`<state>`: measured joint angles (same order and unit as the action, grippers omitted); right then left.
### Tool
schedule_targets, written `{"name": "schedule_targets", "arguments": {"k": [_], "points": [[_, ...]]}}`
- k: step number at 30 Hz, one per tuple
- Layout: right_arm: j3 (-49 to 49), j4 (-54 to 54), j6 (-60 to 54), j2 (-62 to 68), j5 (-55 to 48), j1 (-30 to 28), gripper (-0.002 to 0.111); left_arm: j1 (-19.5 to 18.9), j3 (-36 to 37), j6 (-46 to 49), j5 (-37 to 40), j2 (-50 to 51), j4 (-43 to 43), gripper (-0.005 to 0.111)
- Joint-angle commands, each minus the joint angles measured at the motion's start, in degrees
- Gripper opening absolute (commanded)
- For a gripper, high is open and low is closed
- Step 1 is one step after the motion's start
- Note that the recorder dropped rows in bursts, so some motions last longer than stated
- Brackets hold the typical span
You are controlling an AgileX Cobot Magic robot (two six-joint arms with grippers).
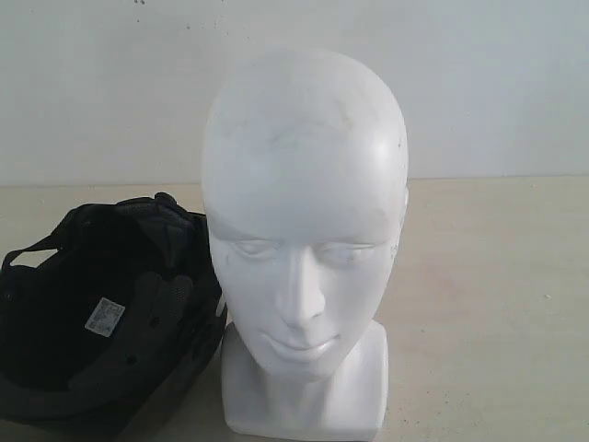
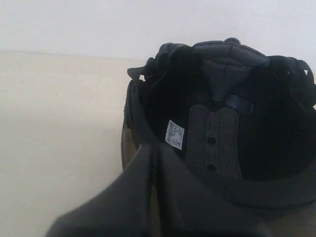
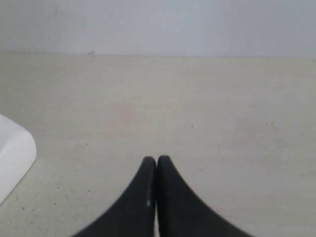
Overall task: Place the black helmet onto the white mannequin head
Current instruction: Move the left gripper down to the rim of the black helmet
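Note:
The black helmet lies on the table at the lower left, opening turned up, showing dark padding and a white label. It rests right against the left side of the white mannequin head, which stands upright on its squarish neck base, facing the camera. In the left wrist view my left gripper is shut, its tips over the near rim of the black helmet; nothing shows between them. My right gripper is shut over bare table, with a corner of the mannequin head's base off to one side. Neither gripper appears in the exterior view.
The pale beige table runs back to a plain white wall. A strip of the smoky visor shows beside the left fingers.

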<state>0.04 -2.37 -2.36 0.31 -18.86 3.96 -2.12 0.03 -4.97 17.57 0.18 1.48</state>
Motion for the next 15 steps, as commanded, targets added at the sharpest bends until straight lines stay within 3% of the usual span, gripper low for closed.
{"name": "schedule_targets", "arguments": {"k": [1, 9, 13, 15], "points": [[0.0, 0.1, -0.1, -0.3, 0.4, 0.2, 0.0, -0.2, 0.0, 0.1, 0.0, -0.2, 0.2, 0.004], [0.0, 0.1, -0.1, -0.3, 0.4, 0.2, 0.0, -0.1, 0.0, -0.3, 0.0, -0.2, 0.1, 0.004], [0.0, 0.1, -0.1, -0.3, 0.4, 0.2, 0.0, -0.1, -7.5, -3.2, 1.2, -0.2, 5.3, 0.004], [0.0, 0.1, -0.1, -0.3, 0.4, 0.2, 0.0, -0.1, -16.3, -3.2, 7.5, -0.2, 6.4, 0.004]]}}
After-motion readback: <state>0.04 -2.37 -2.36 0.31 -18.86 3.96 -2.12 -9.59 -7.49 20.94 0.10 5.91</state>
